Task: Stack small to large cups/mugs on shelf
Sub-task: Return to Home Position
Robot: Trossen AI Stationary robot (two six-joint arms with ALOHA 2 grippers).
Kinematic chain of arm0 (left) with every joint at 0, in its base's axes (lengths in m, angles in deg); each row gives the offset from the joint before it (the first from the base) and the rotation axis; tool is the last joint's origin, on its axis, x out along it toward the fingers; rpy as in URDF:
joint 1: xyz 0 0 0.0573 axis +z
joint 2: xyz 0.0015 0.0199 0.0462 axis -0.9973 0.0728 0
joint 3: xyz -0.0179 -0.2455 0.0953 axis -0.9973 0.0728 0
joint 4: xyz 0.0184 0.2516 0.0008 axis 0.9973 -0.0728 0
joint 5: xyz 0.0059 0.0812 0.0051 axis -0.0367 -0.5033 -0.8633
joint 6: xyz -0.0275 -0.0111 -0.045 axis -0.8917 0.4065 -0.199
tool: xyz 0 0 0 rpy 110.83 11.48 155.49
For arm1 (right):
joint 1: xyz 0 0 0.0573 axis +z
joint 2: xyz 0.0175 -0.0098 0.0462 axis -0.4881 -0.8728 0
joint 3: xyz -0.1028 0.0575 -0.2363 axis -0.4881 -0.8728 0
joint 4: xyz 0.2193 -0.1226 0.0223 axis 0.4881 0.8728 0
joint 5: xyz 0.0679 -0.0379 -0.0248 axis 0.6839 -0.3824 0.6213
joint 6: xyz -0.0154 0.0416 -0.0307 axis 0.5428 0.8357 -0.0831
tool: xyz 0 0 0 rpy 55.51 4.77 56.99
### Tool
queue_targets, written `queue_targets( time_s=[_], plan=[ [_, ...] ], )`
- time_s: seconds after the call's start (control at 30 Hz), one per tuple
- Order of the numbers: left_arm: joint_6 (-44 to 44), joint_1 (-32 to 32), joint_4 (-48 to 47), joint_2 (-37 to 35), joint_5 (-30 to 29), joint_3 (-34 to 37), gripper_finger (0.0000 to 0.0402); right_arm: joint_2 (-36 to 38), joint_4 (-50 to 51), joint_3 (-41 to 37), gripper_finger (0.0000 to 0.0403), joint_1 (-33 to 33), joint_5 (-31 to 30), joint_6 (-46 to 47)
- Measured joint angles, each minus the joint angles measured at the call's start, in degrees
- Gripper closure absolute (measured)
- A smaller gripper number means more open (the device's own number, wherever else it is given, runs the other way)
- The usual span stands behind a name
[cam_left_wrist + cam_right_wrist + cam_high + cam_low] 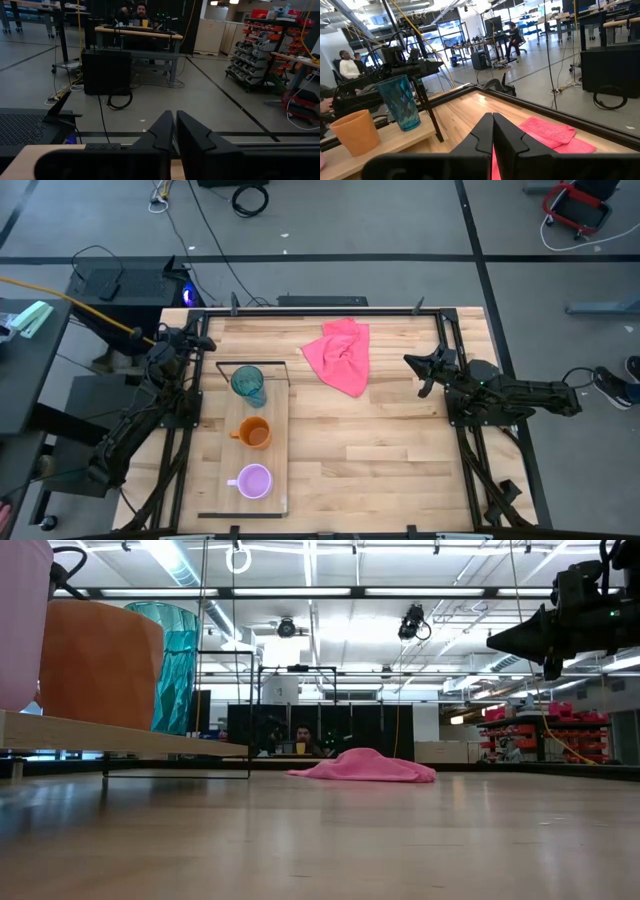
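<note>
Three cups stand upright in a single row on the shelf (276,460), mouths open to the ceiling. The shelf is a long pale plank lying on the left half of the table (390,450), its long axis running from the table's far edge toward the near edge. A thin black wire frame rises at its far end.

The teal tumbler (248,383) stands at that far end, inside the frame. The orange mug (255,433) sits in the middle, and the purple mug (254,481) is nearest the near end. Both mug handles point toward my left arm's side.

A crumpled pink towel (340,355) lies near the table's far edge, to the right of the shelf.

My left gripper (205,342) hovers by the far left corner, just beyond the shelf's far end, its fingers pressed together on nothing. My right gripper (410,361) hangs over the table's right side, pointing toward the towel, fingers likewise closed and empty.
</note>
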Motion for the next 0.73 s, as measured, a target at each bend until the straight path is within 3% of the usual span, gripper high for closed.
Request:
queue_targets(
  time_s=[0.73],
  plan=[
    [0.00,-0.02,0.00,0.00,0.01,0.00,0.0374,0.00,0.00,0.00,0.0387,0.00,0.00,0.01]
  ],
)
